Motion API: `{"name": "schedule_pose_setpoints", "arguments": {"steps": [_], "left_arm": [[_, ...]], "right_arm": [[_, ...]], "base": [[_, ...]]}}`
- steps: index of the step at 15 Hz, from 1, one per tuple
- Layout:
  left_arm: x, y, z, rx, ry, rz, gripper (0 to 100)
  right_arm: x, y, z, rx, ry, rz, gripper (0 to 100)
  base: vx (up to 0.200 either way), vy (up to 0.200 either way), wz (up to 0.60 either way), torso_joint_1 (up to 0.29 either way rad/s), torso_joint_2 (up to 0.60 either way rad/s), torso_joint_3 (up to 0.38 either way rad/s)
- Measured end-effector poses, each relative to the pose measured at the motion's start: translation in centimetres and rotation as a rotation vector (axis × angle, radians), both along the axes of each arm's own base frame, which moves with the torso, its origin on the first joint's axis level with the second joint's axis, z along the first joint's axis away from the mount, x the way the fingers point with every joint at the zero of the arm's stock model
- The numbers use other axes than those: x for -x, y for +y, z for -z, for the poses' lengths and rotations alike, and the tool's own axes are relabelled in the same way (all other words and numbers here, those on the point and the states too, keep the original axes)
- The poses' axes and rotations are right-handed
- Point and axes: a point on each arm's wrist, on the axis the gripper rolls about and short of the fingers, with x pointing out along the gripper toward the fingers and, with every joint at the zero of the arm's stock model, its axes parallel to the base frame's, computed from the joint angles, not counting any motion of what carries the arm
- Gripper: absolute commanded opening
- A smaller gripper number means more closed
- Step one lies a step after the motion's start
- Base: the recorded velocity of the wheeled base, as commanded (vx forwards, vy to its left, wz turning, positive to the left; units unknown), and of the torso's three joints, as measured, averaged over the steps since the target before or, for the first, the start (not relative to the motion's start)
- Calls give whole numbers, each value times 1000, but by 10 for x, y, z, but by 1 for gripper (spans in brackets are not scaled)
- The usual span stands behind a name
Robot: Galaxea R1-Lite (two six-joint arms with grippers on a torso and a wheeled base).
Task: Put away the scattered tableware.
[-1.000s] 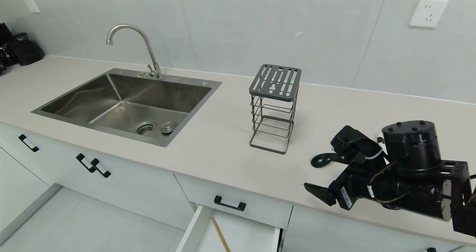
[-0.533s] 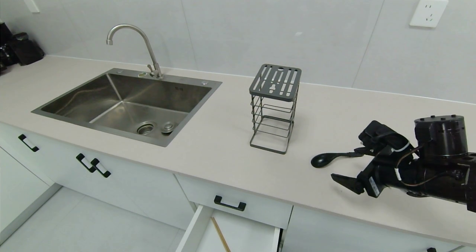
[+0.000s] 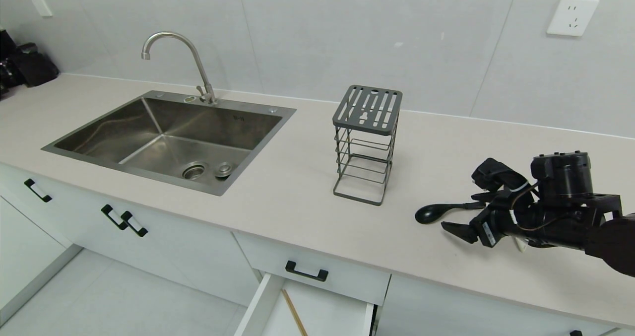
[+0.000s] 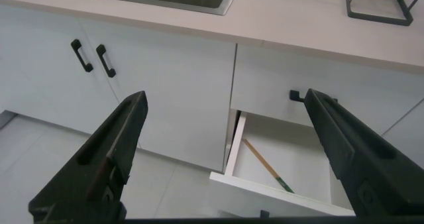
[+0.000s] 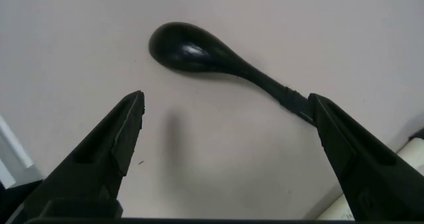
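Nearest, below the tabletop's front edge, the drawer [image 3: 317, 321] stood pulled open, and a thin wooden stick [image 3: 294, 318] lay slanted on its white bottom. The left claw [image 4: 224, 97] hung in front of the white cabinet doors with its fingers spread wide and nothing between them; the open drawer lay beyond it. On the tabletop [image 3: 297, 197], towards the robot's right and near the front edge, lay the black spoon [image 3: 429, 213], bowl pointing towards the sink side and handle running towards the right claw [image 3: 461, 212]. That claw was low over the tabletop at the handle's end, fingers wide apart and gripping nothing; whether a finger touched the handle could not be told. Farther back, near the middle, a dark wire rack [image 3: 366, 145] with a slotted top stood upright, well apart from the spoon. To the left sat the steel sink [image 3: 149, 122], its curved faucet [image 3: 193, 63] at the back rim. On the tiled wall behind, at the far right, was a white socket [image 3: 571, 17].
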Motion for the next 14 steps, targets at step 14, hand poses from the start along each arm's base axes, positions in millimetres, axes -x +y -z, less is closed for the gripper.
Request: {"name": "schedule_pose_setpoints", "arguments": {"steps": [14], "left_arm": [[0,0,0,0,0,0,100]], "right_arm": [[-40,12,26,9,38,3,100]], "base": [[0,0,0,0,0,0]]}}
